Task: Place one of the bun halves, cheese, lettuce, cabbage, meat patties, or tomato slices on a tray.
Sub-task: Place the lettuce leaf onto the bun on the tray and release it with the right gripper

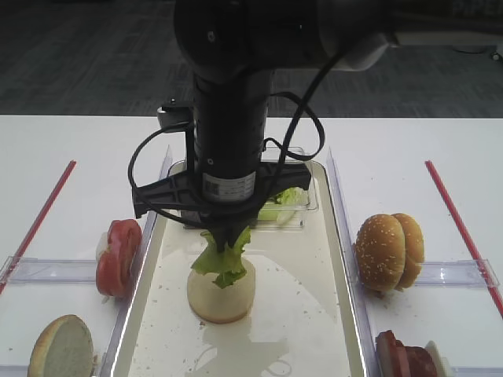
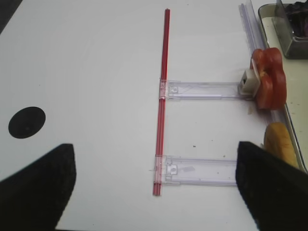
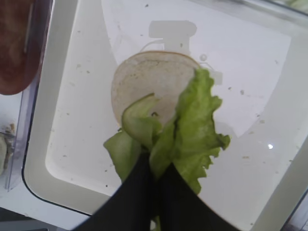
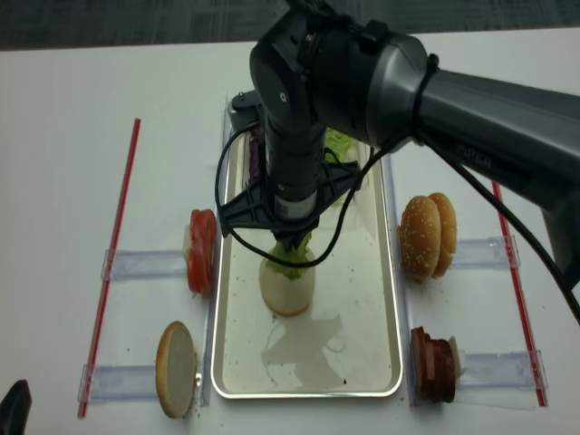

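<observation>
Here, lettuce [image 3: 192, 130] between right fingers [image 3: 134, 202].

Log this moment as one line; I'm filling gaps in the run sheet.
right gripper: shut on lettuce | lettuce: over bun half in tray | left gripper: open, over bare table

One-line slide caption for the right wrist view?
Right hand shut on lettuce above a bun half in the tray.

Both high views overlook the tray [image 1: 338, 259]; wrist cameras look down.
</observation>
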Controlling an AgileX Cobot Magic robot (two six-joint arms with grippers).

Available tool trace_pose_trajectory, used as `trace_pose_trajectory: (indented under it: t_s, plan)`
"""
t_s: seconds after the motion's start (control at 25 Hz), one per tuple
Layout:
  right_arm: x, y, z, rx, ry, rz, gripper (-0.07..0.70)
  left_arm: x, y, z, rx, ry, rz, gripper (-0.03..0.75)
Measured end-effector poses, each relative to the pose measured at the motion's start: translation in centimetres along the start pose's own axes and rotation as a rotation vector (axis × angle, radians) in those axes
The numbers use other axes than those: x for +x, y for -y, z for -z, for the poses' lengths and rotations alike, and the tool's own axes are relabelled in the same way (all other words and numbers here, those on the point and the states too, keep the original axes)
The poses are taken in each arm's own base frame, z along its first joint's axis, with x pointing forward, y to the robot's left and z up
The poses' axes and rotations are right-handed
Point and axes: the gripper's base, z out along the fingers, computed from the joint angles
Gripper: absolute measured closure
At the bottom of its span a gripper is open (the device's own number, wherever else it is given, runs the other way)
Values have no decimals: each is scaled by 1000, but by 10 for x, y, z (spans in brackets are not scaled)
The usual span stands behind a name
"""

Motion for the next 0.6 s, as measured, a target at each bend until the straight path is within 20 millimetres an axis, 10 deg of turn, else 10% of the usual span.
trace_pose_trajectory:
  t_s: [0.6]
  plan:
    - [-6,-3,-30,-15,-34,12,577,0,0,0,0,0,0,97]
